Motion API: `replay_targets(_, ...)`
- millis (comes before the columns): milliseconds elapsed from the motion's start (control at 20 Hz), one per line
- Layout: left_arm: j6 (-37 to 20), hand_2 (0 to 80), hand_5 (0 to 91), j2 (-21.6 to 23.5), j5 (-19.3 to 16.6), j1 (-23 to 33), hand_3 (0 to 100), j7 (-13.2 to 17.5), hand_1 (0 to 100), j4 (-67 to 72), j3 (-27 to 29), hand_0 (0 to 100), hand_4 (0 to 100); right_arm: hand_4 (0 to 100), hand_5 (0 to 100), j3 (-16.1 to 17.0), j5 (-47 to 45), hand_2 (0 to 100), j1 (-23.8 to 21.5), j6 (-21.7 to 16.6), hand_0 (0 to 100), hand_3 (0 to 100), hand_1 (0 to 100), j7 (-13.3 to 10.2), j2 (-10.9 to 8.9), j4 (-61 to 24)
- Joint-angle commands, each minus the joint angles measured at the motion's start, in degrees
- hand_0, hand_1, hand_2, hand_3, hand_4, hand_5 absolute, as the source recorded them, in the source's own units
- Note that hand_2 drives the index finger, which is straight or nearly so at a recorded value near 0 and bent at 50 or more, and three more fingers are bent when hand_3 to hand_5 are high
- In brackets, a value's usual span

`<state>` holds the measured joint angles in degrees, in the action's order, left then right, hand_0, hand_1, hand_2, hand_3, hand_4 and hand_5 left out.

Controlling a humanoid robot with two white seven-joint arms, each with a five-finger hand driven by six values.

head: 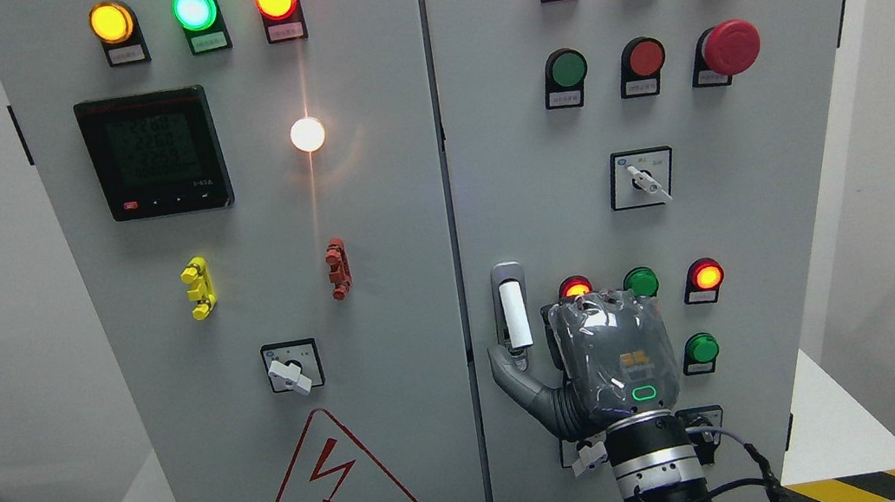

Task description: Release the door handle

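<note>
Thumb of right hand (603,360) touches door handle (514,312).

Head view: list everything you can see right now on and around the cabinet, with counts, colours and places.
Cabinet: one, grey, two closed doors.
Door handle: one, white grip on a silver plate, left edge of right door.
Round lamps and buttons: about fifteen; yellow, green, red along the tops, white on the left door, more mid and lower right.
Emergency stop: one, red, right door.
Meter: one, black, upper left door.
Rotary switches: three seen; left door, right door, one behind the wrist.
Clips: yellow, red, left door.
Warning triangle: red, lower left door.
Right hand: grey; thumb at the handle's base, fingers hidden.
</note>
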<state>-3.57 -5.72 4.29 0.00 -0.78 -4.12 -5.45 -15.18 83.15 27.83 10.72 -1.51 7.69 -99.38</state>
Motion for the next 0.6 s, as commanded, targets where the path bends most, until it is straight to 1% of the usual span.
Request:
replay_targets(0,0.0,0.0,0.0,0.0,-0.1,1.0,0,0.0,56,0.0,0.0,12,0,100,100,0.2,0.1,95,0.4,0.3,24,100,23,-0.2,0.04,1.2)
replay_targets(100,0.0,0.0,0.0,0.0,-0.1,1.0,0,0.0,56,0.0,0.0,12,0,100,100,0.2,0.0,95,0.5,0.8,24,100,24,-0.2,-0.05,1.2)
replay_targets(551,0.0,0.0,0.0,0.0,0.0,1.0,0,0.0,56,0.0,0.0,12,0,100,100,0.2,0.0,95,0.5,0.9,27,100,26,-0.2,-0.05,1.1)
